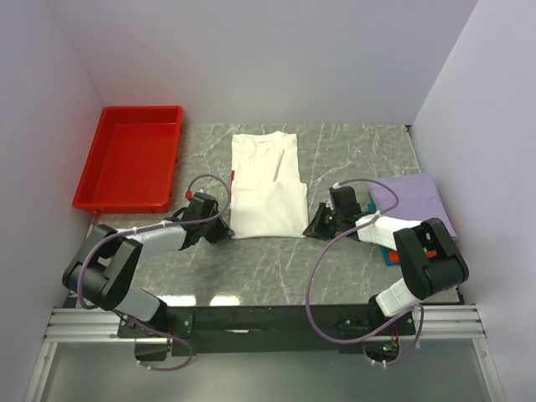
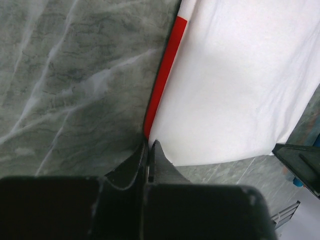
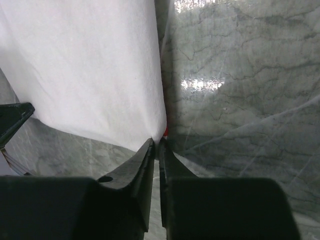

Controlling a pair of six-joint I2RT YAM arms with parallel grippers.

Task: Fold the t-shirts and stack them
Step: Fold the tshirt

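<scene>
From above, the white shirt point(image 1: 266, 180) lies folded mid-frame on the table point(image 1: 352, 151), with the tray point(image 1: 130, 159) at upper left and a lavender shirt point(image 1: 414, 201) at right. The left gripper point(image 1: 224, 231) and right gripper point(image 1: 315, 226) are at its lower corners. In the left wrist view, at bottom centre, the jaws are pressed together on the shirt's corner, where its red edge point(image 2: 165, 75) ends. In the right wrist view, the jaws are narrow, pinching the other corner at centre frame.

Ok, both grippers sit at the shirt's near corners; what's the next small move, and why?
Probably raise both corners together, just clear of the table, ready to fold toward the far end. The left gripper and right gripper each look shut on a near corner of the white t-shirt, which lies flat.
</scene>
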